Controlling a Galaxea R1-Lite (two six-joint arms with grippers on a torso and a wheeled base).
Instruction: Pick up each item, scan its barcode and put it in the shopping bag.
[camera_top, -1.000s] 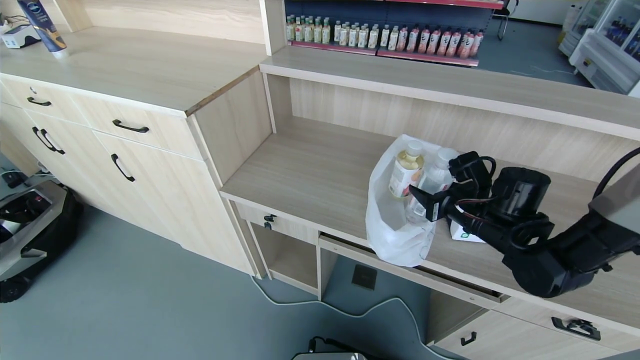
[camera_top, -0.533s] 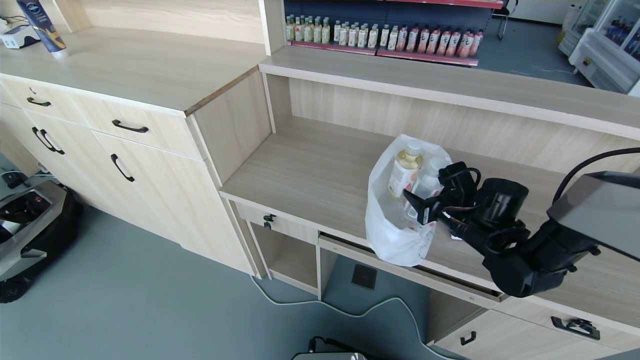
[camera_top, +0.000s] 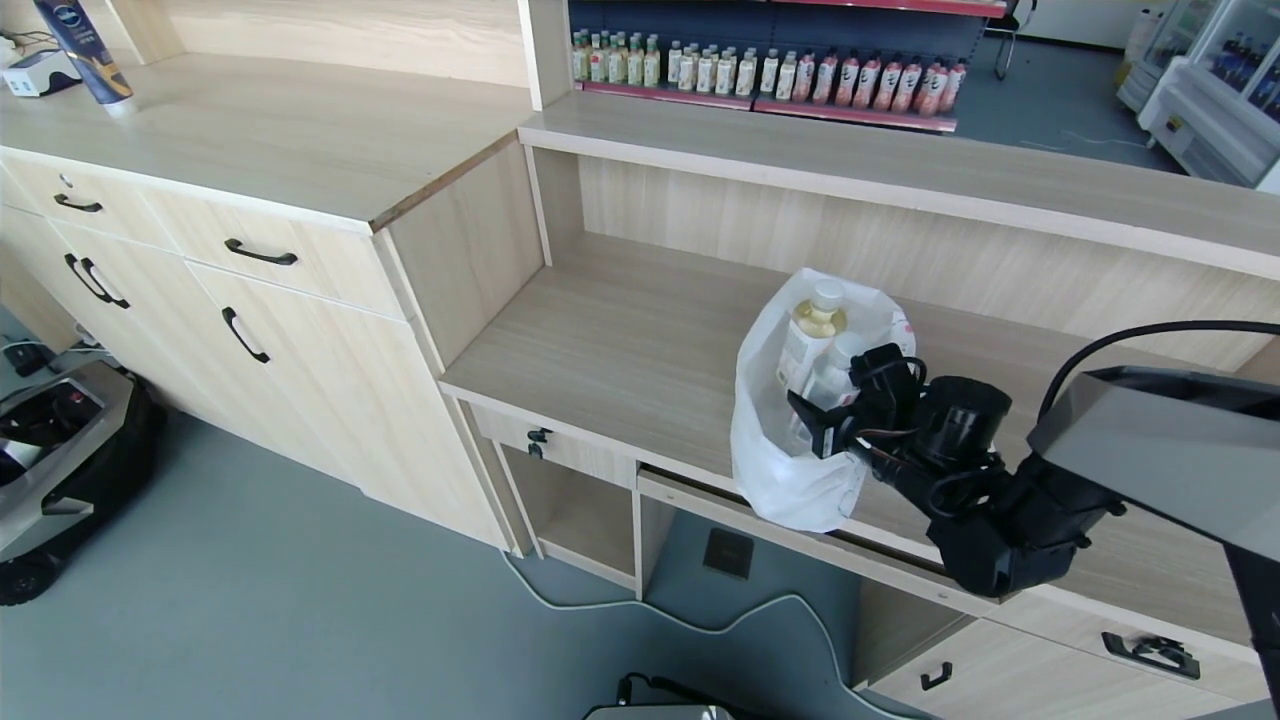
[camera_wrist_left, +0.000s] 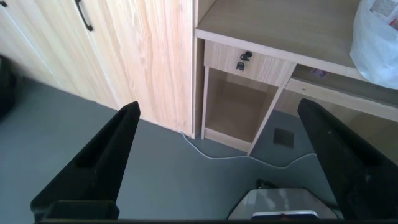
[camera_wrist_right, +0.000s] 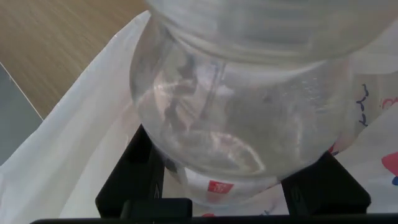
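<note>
A white shopping bag (camera_top: 780, 470) stands open near the front edge of the lower wooden counter (camera_top: 620, 350). A yellowish drink bottle (camera_top: 812, 340) stands upright inside it. My right gripper (camera_top: 835, 410) is at the bag's mouth, shut on a clear water bottle (camera_top: 835, 375) that sits partly inside the bag. In the right wrist view the clear water bottle (camera_wrist_right: 249, 106) is held between the black fingers (camera_wrist_right: 134, 180), with the bag's plastic (camera_wrist_right: 81, 168) around it. My left gripper (camera_wrist_left: 214, 162) hangs open over the grey floor, well away from the bag (camera_wrist_left: 376, 37).
A drawer with a key (camera_top: 540, 440) sits under the counter edge left of the bag. The higher counter on the left carries a blue tube (camera_top: 85, 50). Several drink bottles (camera_top: 760, 75) line a shelf behind the counter. A cable (camera_top: 700, 620) lies on the floor below.
My right arm has moved left and down, lowering the clear bottle a little further into the bag. The bag and the yellowish bottle stayed put.
</note>
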